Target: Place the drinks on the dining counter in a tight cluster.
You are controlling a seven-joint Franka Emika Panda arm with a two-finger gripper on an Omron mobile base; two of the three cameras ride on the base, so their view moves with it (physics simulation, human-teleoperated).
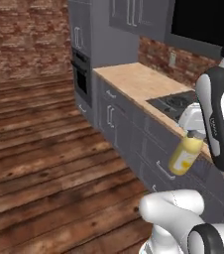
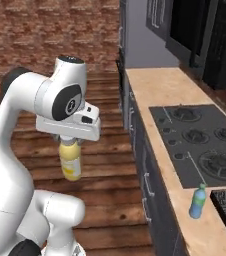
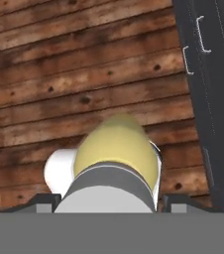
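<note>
Gripper (image 2: 70,141) clamps yellow bottle (image 2: 71,161) by its neck, hanging over floor beside stove (image 2: 200,142) cabinets | blue bottle (image 2: 197,201) stands just in front of stove; dining counter unseen | risk: bottle may swing and slip from this neck-only hold during travel

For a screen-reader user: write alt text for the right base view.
The white arm's gripper holds a yellow bottle by its top above the wooden floor. To its right, a slim blue bottle stands on the wood counter beside the stove.
</note>
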